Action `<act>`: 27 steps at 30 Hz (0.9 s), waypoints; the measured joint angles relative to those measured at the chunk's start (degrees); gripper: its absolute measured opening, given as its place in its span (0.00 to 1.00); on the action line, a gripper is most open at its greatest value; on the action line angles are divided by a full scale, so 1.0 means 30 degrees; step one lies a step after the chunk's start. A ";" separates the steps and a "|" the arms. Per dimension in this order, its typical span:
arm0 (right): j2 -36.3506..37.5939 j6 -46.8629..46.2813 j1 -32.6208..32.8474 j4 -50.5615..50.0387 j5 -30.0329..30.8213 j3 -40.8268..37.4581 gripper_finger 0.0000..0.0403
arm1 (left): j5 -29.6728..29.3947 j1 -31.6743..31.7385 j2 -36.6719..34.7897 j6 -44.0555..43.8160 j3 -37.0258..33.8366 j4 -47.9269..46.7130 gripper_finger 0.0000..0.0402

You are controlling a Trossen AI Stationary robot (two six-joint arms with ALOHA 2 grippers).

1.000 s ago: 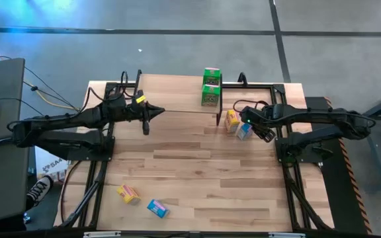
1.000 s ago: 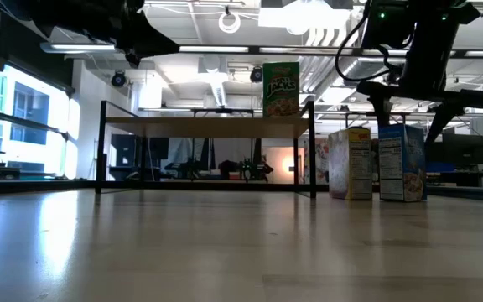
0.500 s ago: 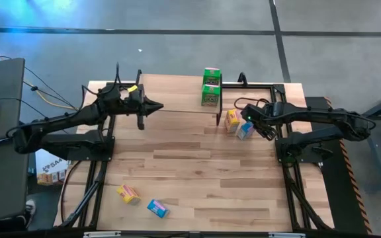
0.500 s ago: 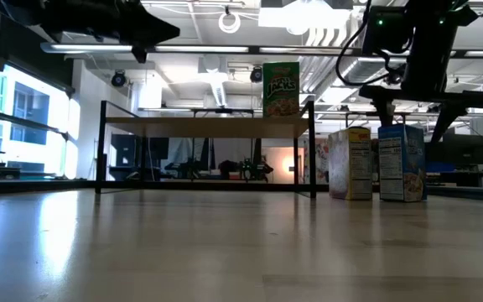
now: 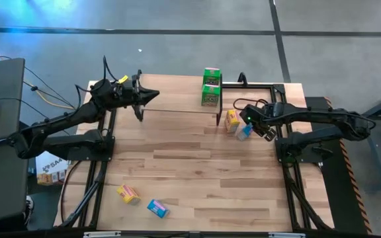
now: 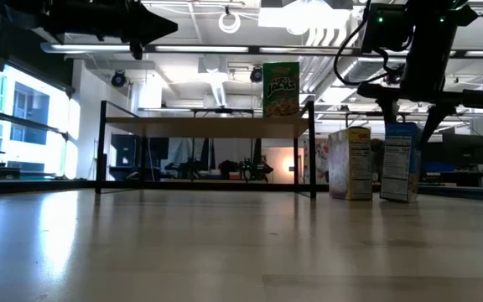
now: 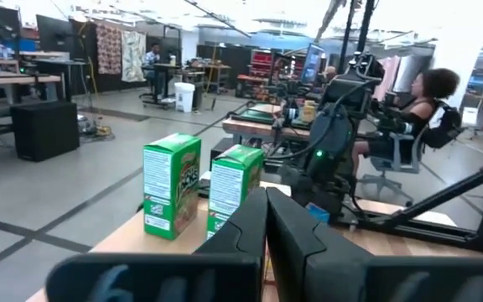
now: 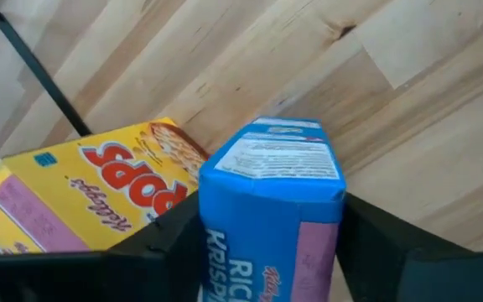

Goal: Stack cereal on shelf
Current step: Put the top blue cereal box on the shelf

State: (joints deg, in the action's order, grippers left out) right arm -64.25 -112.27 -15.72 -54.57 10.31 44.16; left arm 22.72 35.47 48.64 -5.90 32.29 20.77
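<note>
Shelf (image 5: 177,92): 2 green boxes (image 5: 211,87) up; 4 left. R tool (image 5: 247,123) gripping blue box (image 5: 243,130); L tool (image 5: 152,96) closed, idle.

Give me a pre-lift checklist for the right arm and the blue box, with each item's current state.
1. Right gripper has a finger on each side of the blue cereal box: ok.
2. Fingers firmly clamped on it: cannot tell.
3. Blue box upright: not ok, it leans in the low view.
4. Yellow cereal box clear of the blue one: not ok, it stands right against it.
5. Room on the shelf beside the green cereal boxes: ok.
6. Left gripper shut, up over the shelf's left part: ok.
</note>
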 joint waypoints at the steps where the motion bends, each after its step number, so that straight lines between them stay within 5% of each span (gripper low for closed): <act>1: 0.0000 0.0132 0.0084 0.0000 -0.0005 0.0000 0.47 | 0.0225 0.0091 0.0007 -0.0004 0.0000 -0.0004 0.00; 9: 0.1087 0.4280 0.0225 -0.0431 -0.1686 -0.0011 0.30 | 0.0870 0.0355 -0.0304 -0.1264 0.0000 0.0023 0.00; 18: 0.3970 1.2677 0.1531 -0.0557 -0.3745 0.2854 0.27 | 0.2999 -0.0030 -0.0707 -0.5851 0.0000 0.0002 0.00; 27: 0.3041 1.8963 0.4091 0.0647 -0.3150 0.7494 0.27 | 0.0394 -0.2633 -0.0685 -0.7368 0.0000 0.0195 0.06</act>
State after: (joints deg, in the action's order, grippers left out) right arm -55.13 -55.38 -3.45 -52.62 0.86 66.65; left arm 23.90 27.57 46.59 -28.00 32.29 21.35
